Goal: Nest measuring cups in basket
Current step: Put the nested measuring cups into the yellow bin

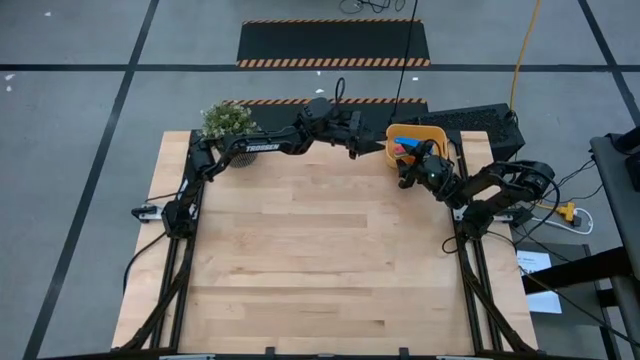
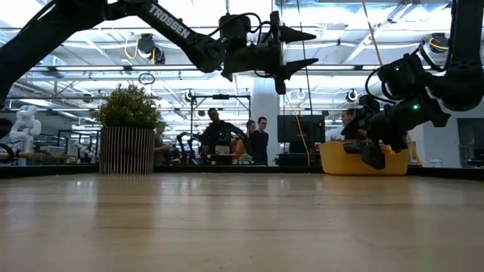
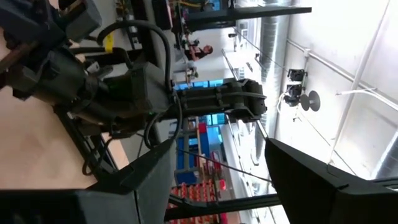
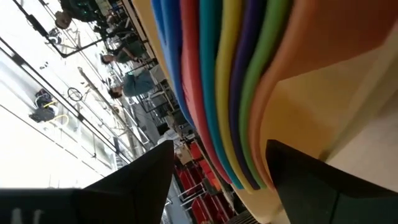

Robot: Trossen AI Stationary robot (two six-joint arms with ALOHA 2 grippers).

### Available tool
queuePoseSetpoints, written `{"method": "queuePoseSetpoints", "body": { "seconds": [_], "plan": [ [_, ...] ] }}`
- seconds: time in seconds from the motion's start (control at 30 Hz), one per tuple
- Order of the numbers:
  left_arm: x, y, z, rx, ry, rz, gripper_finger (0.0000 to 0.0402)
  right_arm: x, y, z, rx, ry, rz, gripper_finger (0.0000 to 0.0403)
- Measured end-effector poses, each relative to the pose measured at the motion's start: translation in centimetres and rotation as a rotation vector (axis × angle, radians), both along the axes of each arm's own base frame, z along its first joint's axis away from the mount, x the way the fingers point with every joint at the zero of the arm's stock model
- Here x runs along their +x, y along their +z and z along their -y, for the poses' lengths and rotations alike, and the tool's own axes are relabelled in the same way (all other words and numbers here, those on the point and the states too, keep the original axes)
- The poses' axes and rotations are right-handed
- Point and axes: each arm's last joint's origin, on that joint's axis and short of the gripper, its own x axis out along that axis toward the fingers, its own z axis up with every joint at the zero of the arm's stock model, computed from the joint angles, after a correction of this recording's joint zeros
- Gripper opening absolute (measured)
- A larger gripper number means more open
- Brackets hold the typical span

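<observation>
Cups (image 4: 231,81) nested (in basket (image 1: 432,133)).

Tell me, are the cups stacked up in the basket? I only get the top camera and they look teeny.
Observer: Yes. The right wrist view shows the measuring cups nested, coloured rims side by side, in the basket.
Operator: Is the right gripper holding them?
Observer: No, the right gripper is open and empty, close by them.
Operator: And the left?
Observer: The low view shows the left gripper open, high above the table.
</observation>
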Motion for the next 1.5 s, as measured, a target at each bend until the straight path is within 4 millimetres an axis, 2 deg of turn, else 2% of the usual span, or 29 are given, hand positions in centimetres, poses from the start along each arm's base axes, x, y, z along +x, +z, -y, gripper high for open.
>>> {"method": "queuePoseSetpoints", "body": {
  "seconds": [0.17, 0.73, 1.5],
  "plan": [
    [0.0, 0.0, 0.1, -0.017, -0.028, -0.006, 0.0248, -0.5, -0.1, -0.5, -0.001, 0.008, -0.01, 0.0249],
    [-0.1, 0.5, 0.1, -0.011, -0.037, 0.04, 0.0248, -1.9, 1.3, -1.7, 0.021, 0.034, -0.106, 0.0249],
    [-0.1, 0.5, 0.2, -0.015, -0.067, 0.033, 0.0248, -3.2, 1.6, -2.9, 0.078, 0.062, -0.202, 0.0249]
  ]
}}
